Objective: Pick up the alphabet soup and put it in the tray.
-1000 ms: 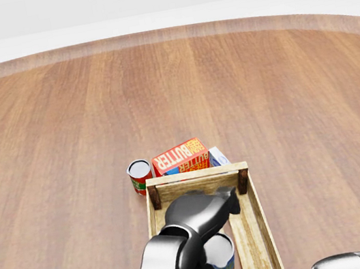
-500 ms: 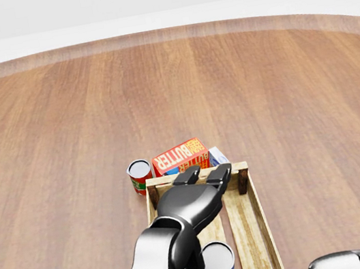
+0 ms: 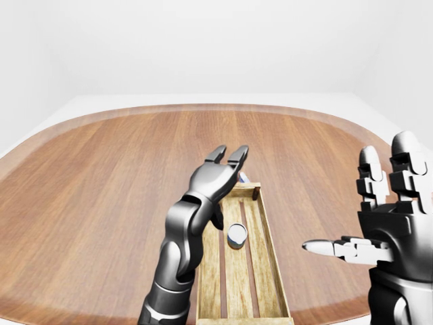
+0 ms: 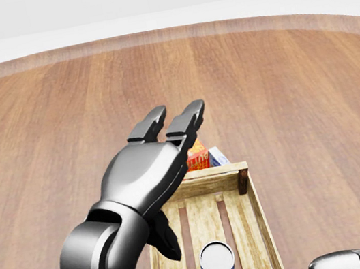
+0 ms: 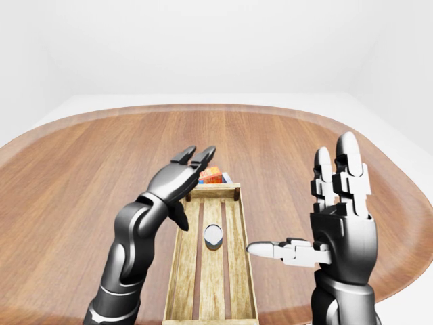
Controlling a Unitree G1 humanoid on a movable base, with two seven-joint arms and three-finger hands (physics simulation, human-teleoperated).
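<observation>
White walls and a pale floor surround the round wooden table [image 3: 101,176]. Left hand [image 4: 147,164]: fingers [image 4: 164,124] extended and spread, gripping nothing, raised above the tray [image 4: 262,231] near its far-end wall. Right hand [image 5: 342,223]: fingers upright and splayed, thumb pointing toward the tray, nothing held, well to the tray's right. Alphabet soup [image 4: 217,263]: upright on the tray slats, inside the walls, clear of both hands. Butter box [image 4: 198,156]: just beyond the tray's far end, partly hidden by the left hand. Finding: placement appears complete; the can sits in the tray unsupported. Judged remaining: only clearing the arms away
</observation>
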